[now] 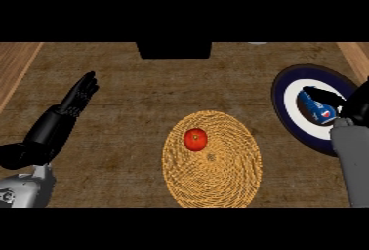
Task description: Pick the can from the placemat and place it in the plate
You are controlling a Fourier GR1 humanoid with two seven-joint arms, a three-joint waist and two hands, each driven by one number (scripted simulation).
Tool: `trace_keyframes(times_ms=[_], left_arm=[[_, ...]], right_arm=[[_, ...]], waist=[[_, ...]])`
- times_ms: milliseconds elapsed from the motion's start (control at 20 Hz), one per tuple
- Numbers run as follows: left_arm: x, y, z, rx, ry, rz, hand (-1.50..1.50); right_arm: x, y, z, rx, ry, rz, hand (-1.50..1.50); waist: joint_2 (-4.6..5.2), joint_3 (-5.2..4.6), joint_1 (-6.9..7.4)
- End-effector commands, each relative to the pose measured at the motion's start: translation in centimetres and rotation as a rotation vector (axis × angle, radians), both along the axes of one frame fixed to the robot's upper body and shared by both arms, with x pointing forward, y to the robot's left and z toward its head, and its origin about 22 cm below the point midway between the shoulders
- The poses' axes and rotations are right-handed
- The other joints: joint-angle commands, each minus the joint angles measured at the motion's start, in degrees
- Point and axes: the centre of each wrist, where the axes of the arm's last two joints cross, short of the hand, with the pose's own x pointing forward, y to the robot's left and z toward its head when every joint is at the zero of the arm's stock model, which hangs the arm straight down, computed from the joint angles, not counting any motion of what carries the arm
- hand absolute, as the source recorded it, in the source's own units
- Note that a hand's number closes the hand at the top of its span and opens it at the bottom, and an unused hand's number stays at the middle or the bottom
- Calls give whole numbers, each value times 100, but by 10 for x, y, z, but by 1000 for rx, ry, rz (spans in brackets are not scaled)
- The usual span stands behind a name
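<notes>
A blue can [317, 110] with a red and white label lies over the dark middle of the round plate [290, 86], which has a dark blue rim and sits at the right. My right hand [351, 108] is curled round the can's near end, its black fingers wrapping over the top. The woven straw placemat [216, 171] lies at the centre of the counter and carries a red tomato [195, 139] near its upper left part. My left hand [78, 95] rests open at the left, fingers straight and pointing up, far from the placemat.
A black box-like object [174, 50] stands at the counter's far edge in the middle. Light wooden strips [16, 63] border the counter on the left and right. Brown counter surface shows between the placemat and the plate.
</notes>
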Motion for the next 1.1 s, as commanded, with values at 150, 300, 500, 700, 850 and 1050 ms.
trace_keyframes(times_ms=[150,300,500,700,850,1050], left_arm=[[-4,-4,-4,3,-7,23,0],[-9,0,-4,10,-8,21,0],[1,7,-2,6,-3,15,0],[-5,-11,7,-14,-8,12,0],[-15,27,-5,17,-16,15,0],[-16,-4,-1,6,13,-8,0]], right_arm=[[-28,4,15,268,-317,73,-150],[-56,2,6,355,-391,96,-150],[-112,-18,5,341,-464,151,-150],[-164,-58,5,324,-469,196,-150],[-190,-64,10,325,-446,189,-150],[-220,-82,6,347,-445,228,-150]], waist=[[-34,4,-116],[-38,0,-101],[-18,-6,-115],[-13,-3,-87],[-9,-9,-41],[-4,-6,-11]])
